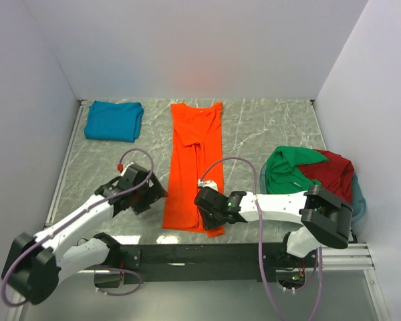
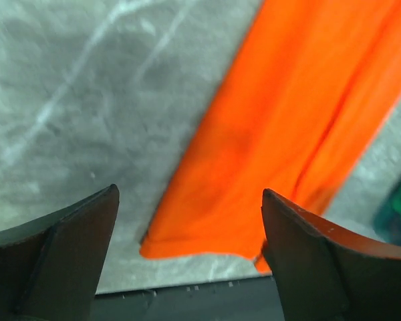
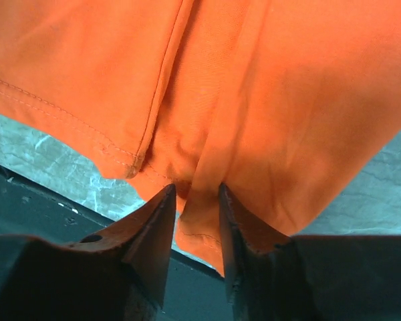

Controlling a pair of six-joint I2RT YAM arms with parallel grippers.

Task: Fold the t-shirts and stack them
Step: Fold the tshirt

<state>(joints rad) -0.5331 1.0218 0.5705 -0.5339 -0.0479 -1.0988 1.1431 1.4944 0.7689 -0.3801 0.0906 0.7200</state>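
The bench (image 1: 267, 127) is a grey, marble-veined slab with a black rail (image 1: 207, 253) along its near edge. In the middle lies the orange t-shirt (image 1: 195, 167), folded into a long narrow strip that runs from the far edge, collar there, to the near edge. In the far left corner sits the teal t-shirt (image 1: 113, 121), folded into a flat packet. At the right edge stands a grey-blue basket (image 1: 359, 200), heaped with the green t-shirt (image 1: 287, 170) and the dark red t-shirt (image 1: 334, 174).
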